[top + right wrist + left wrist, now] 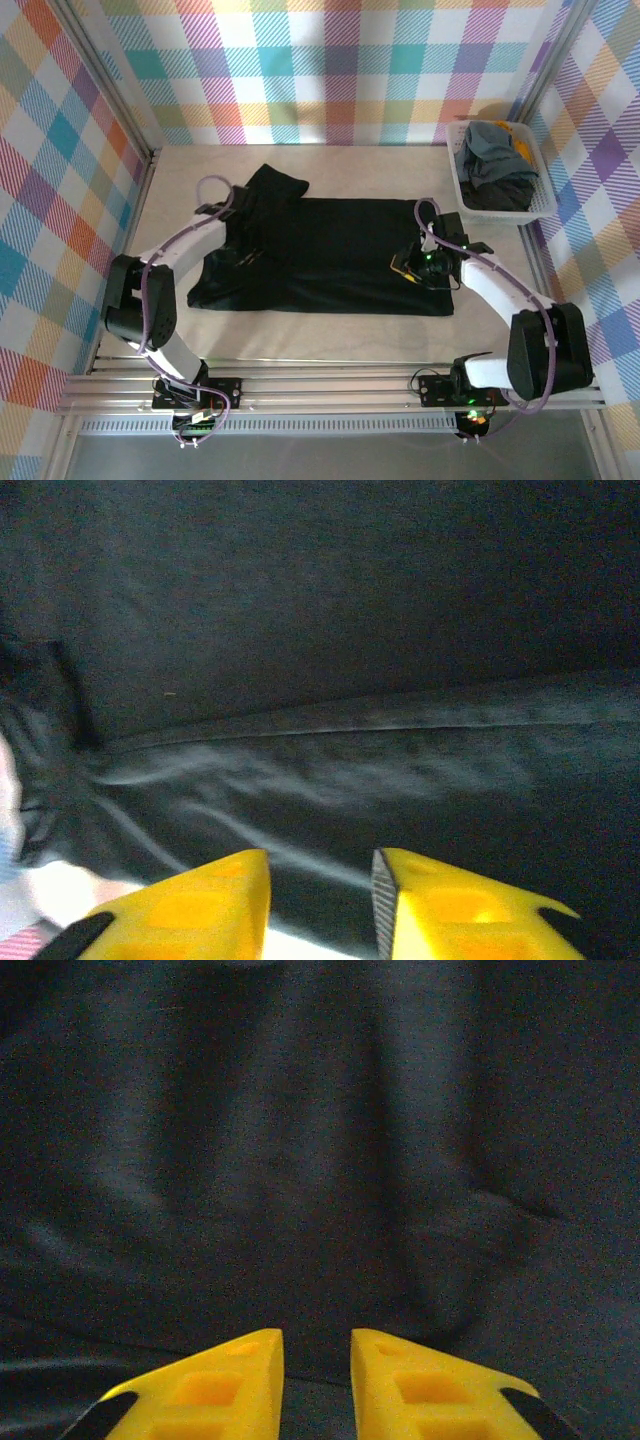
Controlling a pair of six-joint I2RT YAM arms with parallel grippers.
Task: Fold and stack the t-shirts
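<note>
Hovering the left pincer [315, 1336] just above the left part of the large black t-shirt [330, 250], with the arm arching in from the near left. Holding its yellow fingers [215, 1390] only slightly apart over dark, softly creased cloth; not possible to tell whether any fold is being pinched. Spreading that shirt flat across the middle of the surface [380, 170], one sleeve poking toward the far left. Moving the right pincer [405, 266] above the shirt's right part, close to its right edge. Showing, from the right wrist, fingers [190, 910] narrowly parted above a hem line running left to right, with a sliver of pale surface at the near left; again not possible to tell whether cloth is being gripped. Keeping company at the far right, well apart from the black shirt: the white slatted basket [455, 178], heaping a grey-blue t-shirt [490, 150], a yellow-orange one [520, 140] behind it and a dark one [500, 195] nearer.
</note>
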